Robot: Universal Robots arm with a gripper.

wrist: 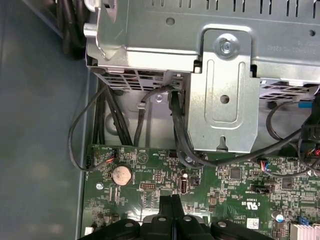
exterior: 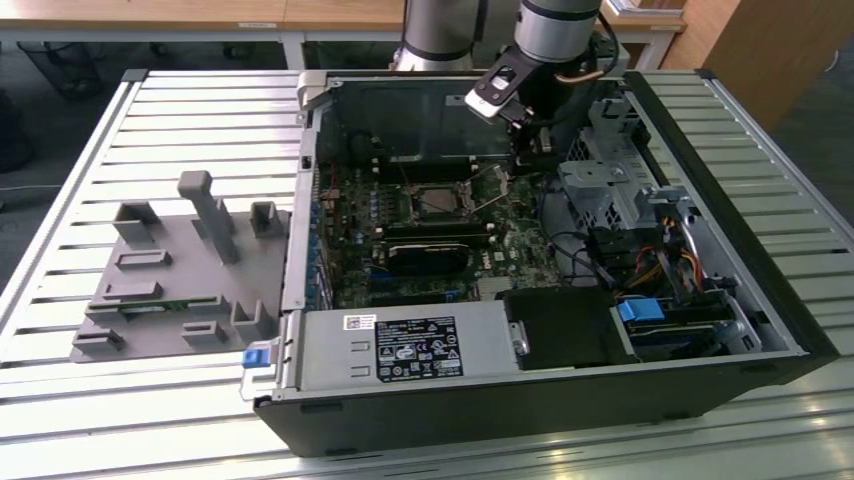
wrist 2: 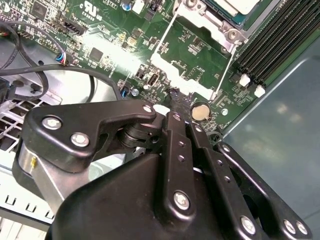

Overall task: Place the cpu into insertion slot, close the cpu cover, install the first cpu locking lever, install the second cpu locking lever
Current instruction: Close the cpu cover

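Note:
The cpu [wrist 2: 245, 5] lies pale and flat in the insertion slot [exterior: 441, 205] on the green board. The cpu cover [wrist 2: 197, 89], a thin silvery frame with a square window, stands swung open beside the slot, toward my gripper. My gripper [wrist 2: 174, 97] reaches down into the open case at the slot's far side on the exterior view's right [exterior: 531, 152]. Its fingers [wrist: 172, 202] are pressed together and shut, holding nothing, with the tips right at the cover's free edge. Whether they touch it I cannot tell.
A metal drive cage [wrist: 225, 75] with black cables [wrist: 100, 130] rises just beyond the gripper. A coin battery [wrist: 121, 174] and memory slots [wrist 2: 270, 45] flank the socket. A long black card [exterior: 427, 255] lies nearer the front. A grey fixture block [exterior: 174, 270] sits on the slatted table.

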